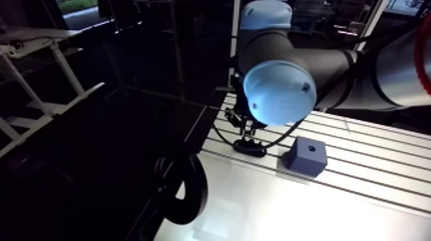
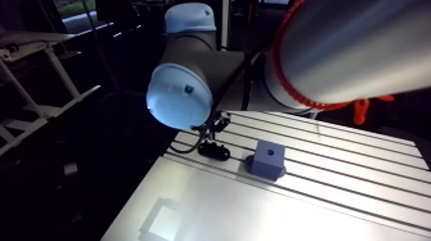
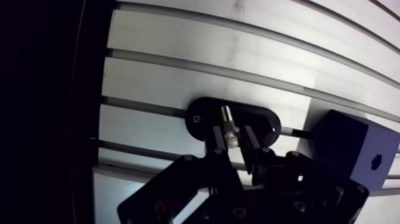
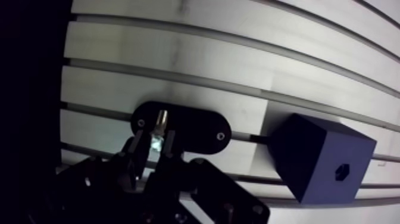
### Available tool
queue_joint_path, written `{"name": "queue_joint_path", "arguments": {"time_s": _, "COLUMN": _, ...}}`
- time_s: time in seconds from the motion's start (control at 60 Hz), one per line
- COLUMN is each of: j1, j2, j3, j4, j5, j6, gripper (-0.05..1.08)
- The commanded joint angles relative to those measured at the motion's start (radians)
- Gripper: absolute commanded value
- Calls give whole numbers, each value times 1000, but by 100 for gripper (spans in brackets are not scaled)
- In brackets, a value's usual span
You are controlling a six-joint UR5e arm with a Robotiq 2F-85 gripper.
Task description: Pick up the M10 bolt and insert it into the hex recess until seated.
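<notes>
In the wrist view a shiny M10 bolt stands upright in a black oval holder on the slotted table. My gripper reaches down over the holder with its two fingers close on either side of the bolt's head, not shut on it. The bolt still sits in the holder. Beside the holder stands a dark blue block with a small hex recess in one face. The arm view shows the same holder under the wrist, and the block just right of it.
The aluminium table has long parallel slots. Its left edge lies close to the holder, with dark space beyond it. A black ring-shaped object hangs off that edge nearer the camera.
</notes>
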State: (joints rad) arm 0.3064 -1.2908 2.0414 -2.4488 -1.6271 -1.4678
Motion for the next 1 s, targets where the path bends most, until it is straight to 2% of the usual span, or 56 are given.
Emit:
{"name": "queue_joint_path", "arguments": {"time_s": 0.017, "j1": 0, "j2": -40, "j3": -14, "j4": 20, "j5": -4, "j6": -1, "gripper": 81}}
{"name": "queue_joint_path", "arguments": {"time_s": 0.133, "j1": 0, "j2": -71, "j3": -37, "j4": 66, "j5": -11, "j6": -2, "gripper": 84}}
{"name": "queue_joint_path", "arguments": {"time_s": 0.3, "j1": -10, "j2": -102, "j3": -103, "j4": 175, "j5": -14, "j6": -17, "gripper": 100}}
{"name": "queue_joint_path", "arguments": {"time_s": 0.333, "j1": -17, "j2": -108, "j3": -121, "j4": 206, "j5": -14, "j6": -22, "gripper": 102}}
{"name": "queue_joint_path", "arguments": {"time_s": 0.367, "j1": -36, "j2": -115, "j3": -166, "j4": 290, "j5": -17, "j6": -28, "gripper": 105}}
{"name": "queue_joint_path", "arguments": {"time_s": 0.4, "j1": -36, "j2": -115, "j3": -166, "j4": 290, "j5": -17, "j6": -28, "gripper": 105}}
{"name": "queue_joint_path", "arguments": {"time_s": 0.433, "j1": -66, "j2": -117, "j3": -216, "j4": 386, "j5": -25, "j6": -30, "gripper": 105}}
{"name": "queue_joint_path", "arguments": {"time_s": 0.517, "j1": -98, "j2": -117, "j3": -265, "j4": 464, "j5": -29, "j6": -33, "gripper": 106}}
{"name": "queue_joint_path", "arguments": {"time_s": 0.55, "j1": -126, "j2": -115, "j3": -307, "j4": 520, "j5": -29, "j6": -52, "gripper": 107}}
{"name": "queue_joint_path", "arguments": {"time_s": 0.683, "j1": -147, "j2": -114, "j3": -355, "j4": 581, "j5": -27, "j6": -122, "gripper": 107}}
{"name": "queue_joint_path", "arguments": {"time_s": 0.717, "j1": -172, "j2": -112, "j3": -380, "j4": 619, "j5": -27, "j6": -155, "gripper": 107}}
{"name": "queue_joint_path", "arguments": {"time_s": 0.833, "j1": -225, "j2": -115, "j3": -408, "j4": 703, "j5": -27, "j6": -194, "gripper": 107}}
{"name": "queue_joint_path", "arguments": {"time_s": 1.0, "j1": -230, "j2": -124, "j3": -429, "j4": 754, "j5": -26, "j6": -232, "gripper": 107}}
